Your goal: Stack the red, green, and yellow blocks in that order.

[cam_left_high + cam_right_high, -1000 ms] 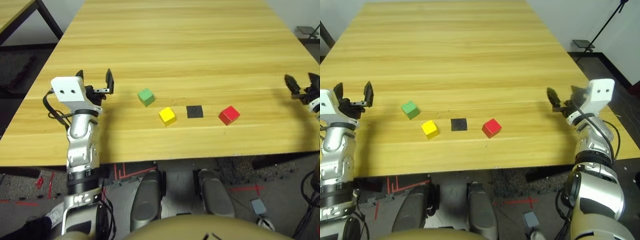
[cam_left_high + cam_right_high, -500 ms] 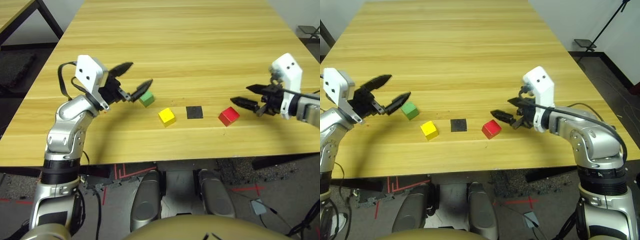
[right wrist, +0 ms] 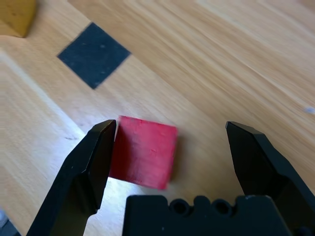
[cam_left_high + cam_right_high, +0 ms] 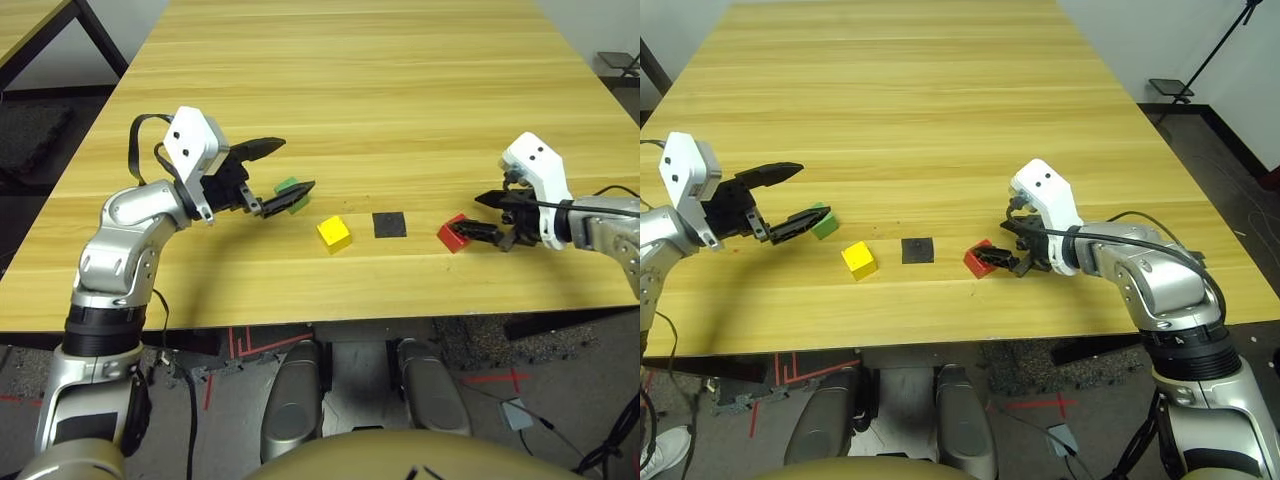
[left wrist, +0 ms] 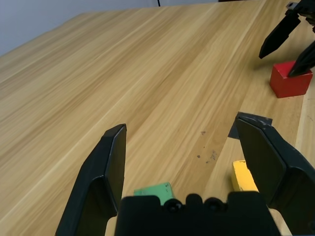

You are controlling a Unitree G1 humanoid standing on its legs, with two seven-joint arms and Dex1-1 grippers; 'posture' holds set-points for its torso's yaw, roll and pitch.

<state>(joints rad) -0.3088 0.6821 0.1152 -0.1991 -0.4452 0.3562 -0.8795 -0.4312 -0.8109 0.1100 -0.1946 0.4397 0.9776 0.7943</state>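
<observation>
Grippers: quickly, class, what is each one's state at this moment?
Left gripper: open, holding nothing, beside the green block.
Right gripper: open, just above the red block, not gripping.

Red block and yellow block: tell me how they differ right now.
The red block sits just under one of the open right gripper's fingers; the yellow block stands free, no gripper around it. Red lies right of the black patch, yellow left of it. Both are same-sized cubes resting on the table.

No readable text, label, brand, number or sign appears anywhere in these views, on the table, the blocks or the robot.
</observation>
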